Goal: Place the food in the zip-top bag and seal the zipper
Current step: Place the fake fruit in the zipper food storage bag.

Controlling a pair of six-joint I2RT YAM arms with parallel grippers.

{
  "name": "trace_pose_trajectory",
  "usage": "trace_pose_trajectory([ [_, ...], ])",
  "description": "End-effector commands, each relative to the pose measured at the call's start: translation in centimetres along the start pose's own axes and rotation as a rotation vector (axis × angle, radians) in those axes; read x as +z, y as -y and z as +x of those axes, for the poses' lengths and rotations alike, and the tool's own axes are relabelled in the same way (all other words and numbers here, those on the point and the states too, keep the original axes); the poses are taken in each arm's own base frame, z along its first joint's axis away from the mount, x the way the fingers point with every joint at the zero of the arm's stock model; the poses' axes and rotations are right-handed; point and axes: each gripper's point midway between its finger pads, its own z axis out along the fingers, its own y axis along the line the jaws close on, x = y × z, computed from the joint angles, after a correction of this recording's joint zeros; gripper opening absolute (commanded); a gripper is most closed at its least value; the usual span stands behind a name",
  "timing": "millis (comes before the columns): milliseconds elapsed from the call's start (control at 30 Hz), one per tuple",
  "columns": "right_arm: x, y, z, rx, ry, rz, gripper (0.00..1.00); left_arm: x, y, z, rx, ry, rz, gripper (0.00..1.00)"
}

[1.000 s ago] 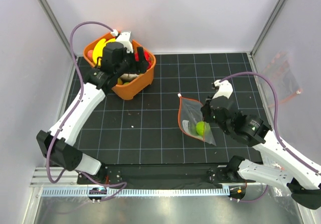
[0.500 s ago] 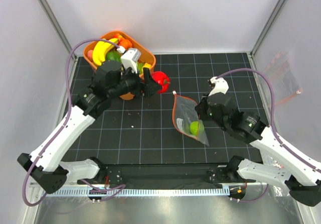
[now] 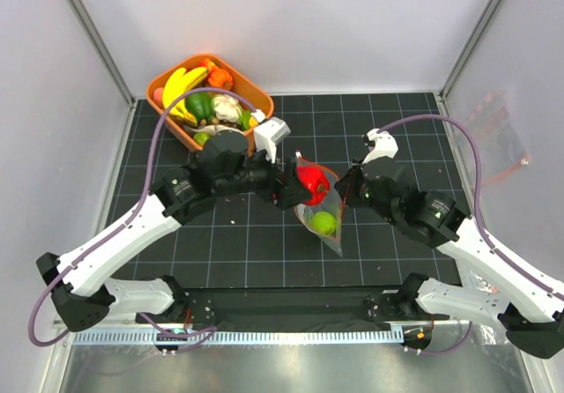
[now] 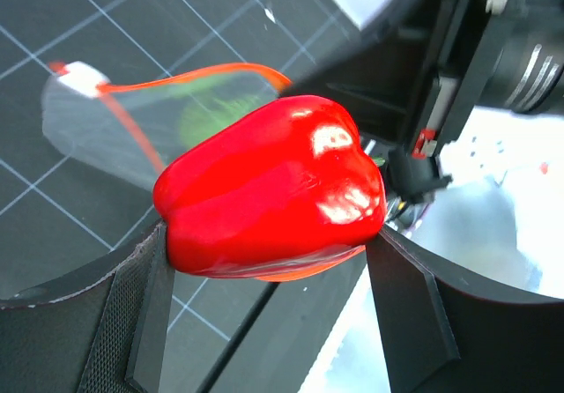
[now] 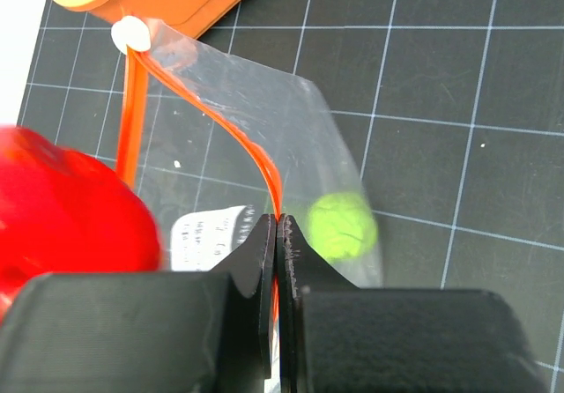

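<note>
black gridded mat (image 3: 220, 234) lies under the zip-top bag (image 3: 333, 237); right gripper (image 5: 278, 226) pinches its zipper (image 5: 251, 151), left gripper (image 4: 269, 261) clamps a red pepper (image 4: 273, 195) at the mouth. one lime piece (image 5: 342, 226) sits inside; tub (image 3: 159, 83) at 11 o'clock holds more food (image 3: 198, 104); bag unsealed.

No writing can be read. A white label (image 5: 208, 227) on the clear zip-top bag (image 5: 291, 129) carries several lines of dark print, but in the right wrist view they are too small and blurred to make out.

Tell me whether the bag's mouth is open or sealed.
Open: the zipper bows apart into a loop; the right gripper pinches one strip.
</note>
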Motion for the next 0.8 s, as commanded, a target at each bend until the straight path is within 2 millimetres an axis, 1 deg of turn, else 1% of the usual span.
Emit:
trace_pose_trajectory([
  [0,-0.9,-1.6,-2.2,0.048,0.061,-0.063,0.01,0.6,0.9,0.2,0.077,-0.014,0.024,0.20],
  [33,-0.9,-1.6,-2.2,0.049,0.058,-0.066,0.01,1.1,0.7,0.8,0.083,-0.045,0.016,0.19],
  [67,-1.0,-1.6,-2.1,0.053,0.057,-0.070,0.01,1.2,0.9,0.9,0.093,-0.056,0.018,0.19],
  [200,-1.4,-1.5,-1.9,0.062,0.057,-0.078,0.01,1.7,0.1,2.3,0.149,-0.133,-0.013,0.17],
  [233,-1.6,-1.3,-1.8,0.064,0.057,-0.076,0.01,1.8,0.2,2.3,0.172,-0.137,-0.010,0.17],
  [300,-1.7,-1.3,-1.8,0.071,0.057,-0.084,0.01,2.2,0.1,2.9,0.196,-0.167,-0.008,0.17],
  [333,-1.9,-1.2,-1.7,0.075,0.058,-0.087,0.01,2.3,0.2,2.8,0.221,-0.168,0.000,0.18],
  [400,-2.1,-1.3,-1.6,0.081,0.055,-0.098,0.01,2.9,0.0,3.1,0.232,-0.189,-0.004,0.18],
  [567,-2.3,-1.3,-1.2,0.098,0.048,-0.110,0.01,4.0,0.5,3.4,0.258,-0.214,0.006,0.19],
  [667,-2.3,-1.2,-0.9,0.107,0.043,-0.115,0.01,4.1,0.8,3.4,0.274,-0.221,0.007,0.22],
  [767,-2.2,-1.1,-0.6,0.107,0.039,-0.113,0.01,4.1,1.3,3.5,0.281,-0.225,0.016,0.37],
])
